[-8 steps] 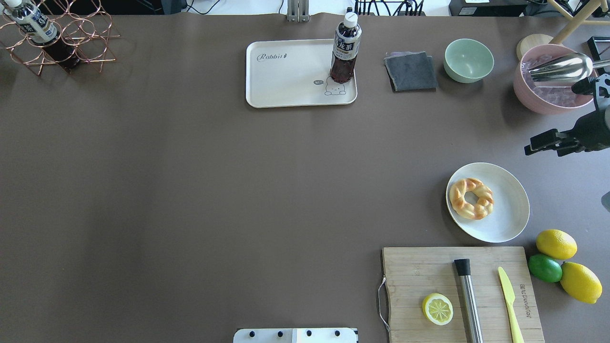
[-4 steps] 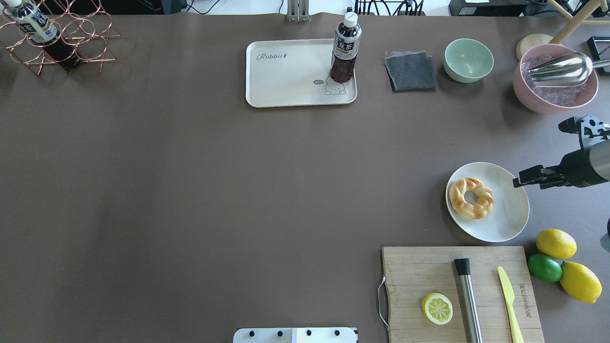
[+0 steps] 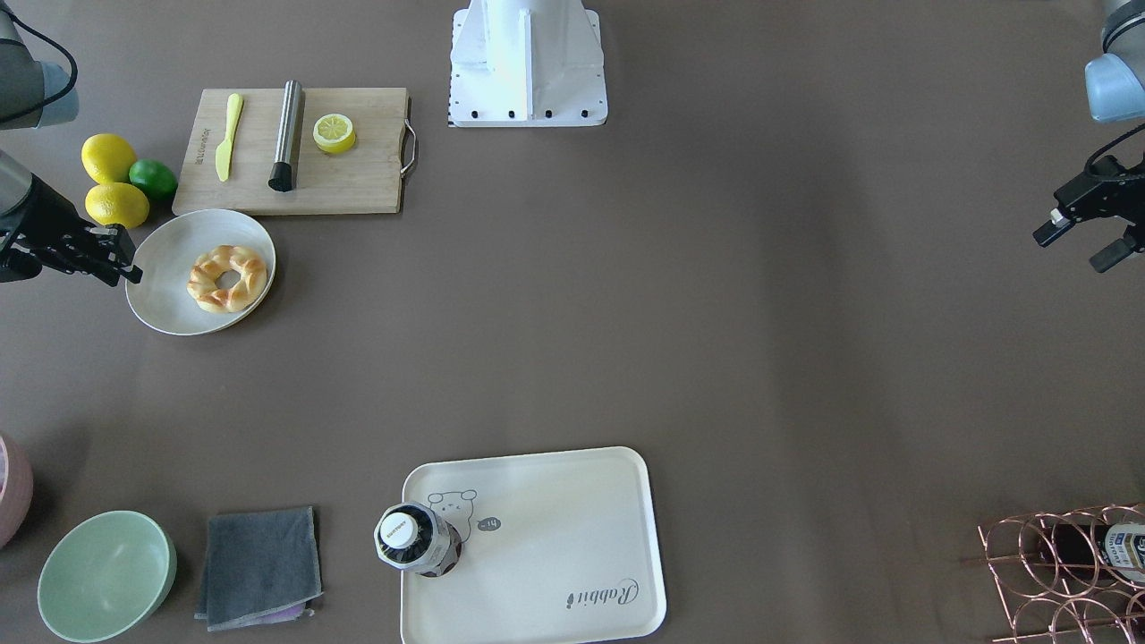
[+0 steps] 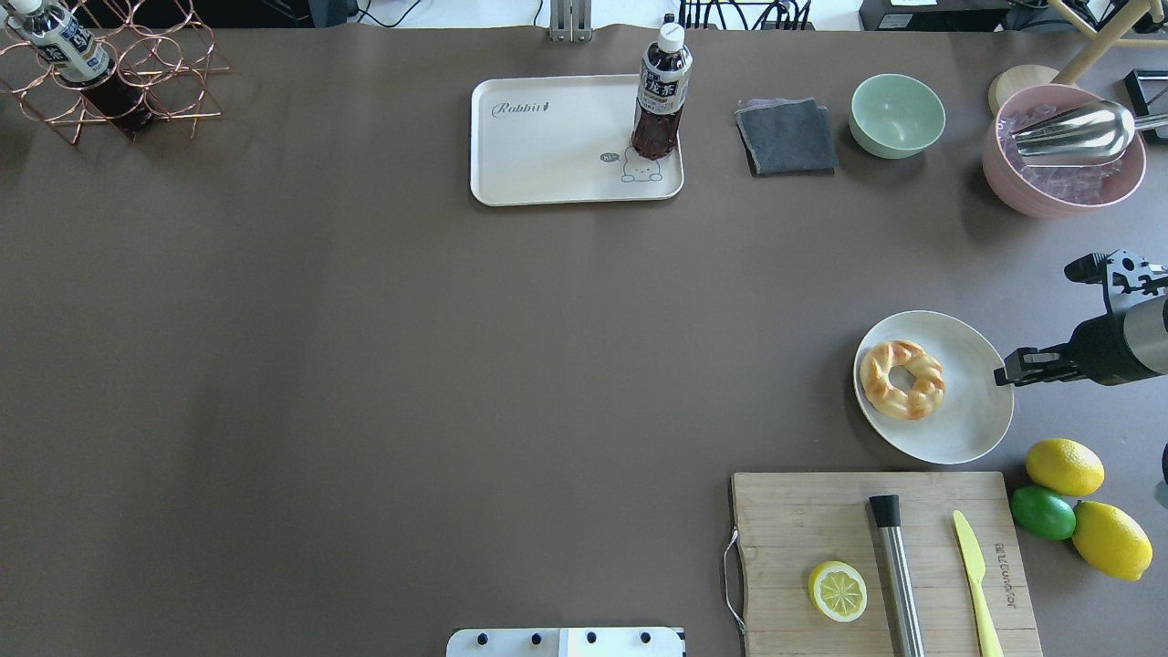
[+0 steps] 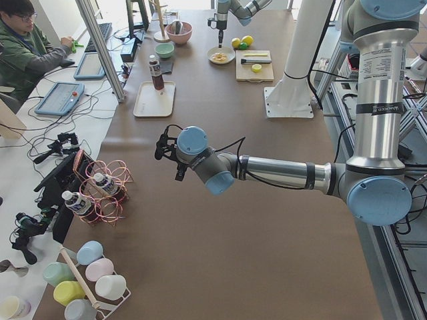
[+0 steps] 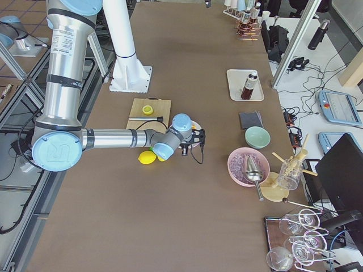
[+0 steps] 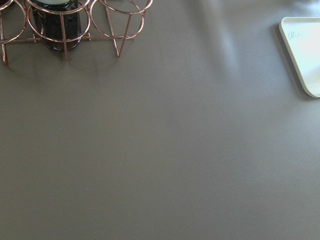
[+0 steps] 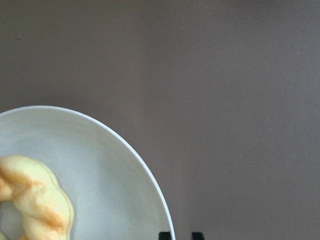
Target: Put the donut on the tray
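The golden-brown braided donut (image 4: 902, 380) lies on the left part of a round white plate (image 4: 972, 401) at the right of the table; it also shows in the front view (image 3: 227, 278) and the right wrist view (image 8: 35, 200). My right gripper (image 4: 1001, 374) hovers at the plate's right rim, partly closed and empty, its tips low in the wrist view (image 8: 180, 235). The cream tray (image 4: 547, 155) lies at the far middle with a dark drink bottle (image 4: 662, 91) standing on its bear corner. My left gripper (image 3: 1073, 240) is open and empty at the table's left, far from both.
A wooden cutting board (image 4: 803, 529) with a lemon half (image 4: 838, 591), a steel rod and a yellow knife lies near the plate. Two lemons and a lime (image 4: 1043, 513) lie beside it. A green bowl (image 4: 897, 114), grey cloth (image 4: 787, 137), pink bowl (image 4: 1063, 182) and wire bottle rack (image 4: 119, 73) line the far edge.
My right gripper has moved from beside the pink bowl towards the robot's side, down to the plate's right rim. The donut, plate and tray have not moved.
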Controlling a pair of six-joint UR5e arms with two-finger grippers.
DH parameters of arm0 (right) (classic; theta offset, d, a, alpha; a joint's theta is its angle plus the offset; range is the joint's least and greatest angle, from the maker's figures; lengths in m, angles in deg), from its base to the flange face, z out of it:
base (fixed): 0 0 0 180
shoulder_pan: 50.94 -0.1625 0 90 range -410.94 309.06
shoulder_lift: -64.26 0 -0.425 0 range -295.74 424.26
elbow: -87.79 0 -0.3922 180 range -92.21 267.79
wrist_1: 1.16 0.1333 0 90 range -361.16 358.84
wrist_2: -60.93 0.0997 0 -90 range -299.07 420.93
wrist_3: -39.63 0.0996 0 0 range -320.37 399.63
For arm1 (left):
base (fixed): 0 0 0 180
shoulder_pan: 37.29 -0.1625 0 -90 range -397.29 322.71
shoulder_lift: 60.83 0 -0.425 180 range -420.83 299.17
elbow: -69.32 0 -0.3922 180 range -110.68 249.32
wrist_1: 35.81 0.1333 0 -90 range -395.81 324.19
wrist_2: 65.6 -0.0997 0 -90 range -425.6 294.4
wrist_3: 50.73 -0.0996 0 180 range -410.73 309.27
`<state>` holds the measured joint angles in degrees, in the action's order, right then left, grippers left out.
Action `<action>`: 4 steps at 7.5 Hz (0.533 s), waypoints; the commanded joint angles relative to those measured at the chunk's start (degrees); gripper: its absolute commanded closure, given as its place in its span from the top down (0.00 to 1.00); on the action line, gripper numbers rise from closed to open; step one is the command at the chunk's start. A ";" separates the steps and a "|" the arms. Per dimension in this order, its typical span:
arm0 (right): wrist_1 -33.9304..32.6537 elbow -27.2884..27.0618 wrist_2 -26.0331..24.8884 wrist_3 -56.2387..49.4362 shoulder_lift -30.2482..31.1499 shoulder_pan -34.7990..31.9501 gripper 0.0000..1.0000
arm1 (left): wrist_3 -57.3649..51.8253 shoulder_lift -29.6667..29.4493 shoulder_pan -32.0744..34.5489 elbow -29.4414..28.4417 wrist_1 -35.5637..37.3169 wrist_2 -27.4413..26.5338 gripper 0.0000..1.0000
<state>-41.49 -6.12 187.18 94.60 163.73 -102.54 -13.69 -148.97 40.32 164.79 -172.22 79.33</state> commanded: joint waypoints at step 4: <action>0.08 -0.31 -0.30 1.89 -2.08 0.89 0.00 | 0.22 0.07 0.00 0.34 0.00 0.00 0.99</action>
<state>-41.41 -6.19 186.68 95.21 163.17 -101.70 -13.63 -148.83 40.31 165.03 -172.30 79.33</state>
